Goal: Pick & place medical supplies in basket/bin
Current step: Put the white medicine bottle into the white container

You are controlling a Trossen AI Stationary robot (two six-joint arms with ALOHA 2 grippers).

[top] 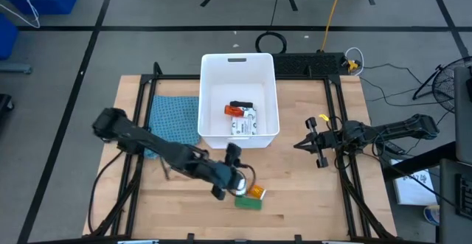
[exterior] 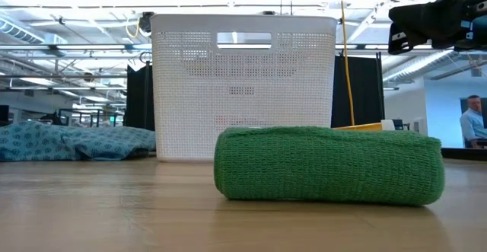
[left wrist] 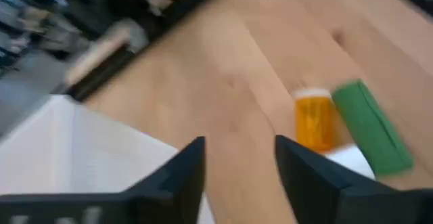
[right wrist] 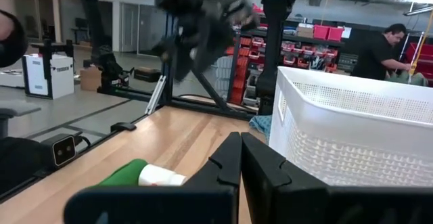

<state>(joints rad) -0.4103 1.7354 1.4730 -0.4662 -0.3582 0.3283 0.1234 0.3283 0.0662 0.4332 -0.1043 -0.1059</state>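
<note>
The white bin (top: 240,96) stands on the table's far middle. In it lie an orange pill bottle (top: 234,110), a small black block (top: 240,105) and a white printed packet (top: 245,122). Near the table's near edge the green block (top: 248,203) lies flat, with a second orange bottle (top: 255,192) lying right beside it. My left gripper (top: 234,172) hovers open between the bin and these two; its wrist view shows the bottle (left wrist: 314,119) and green block (left wrist: 372,126) ahead of the fingers. My right gripper (top: 301,144) waits shut to the right of the bin.
A blue-green patterned cloth (top: 175,117) lies left of the bin, partly under my left arm. Black frame rails (top: 339,126) run along the table's sides. Bare wood lies between the bin and the near edge. A person (right wrist: 382,48) is in the room beyond.
</note>
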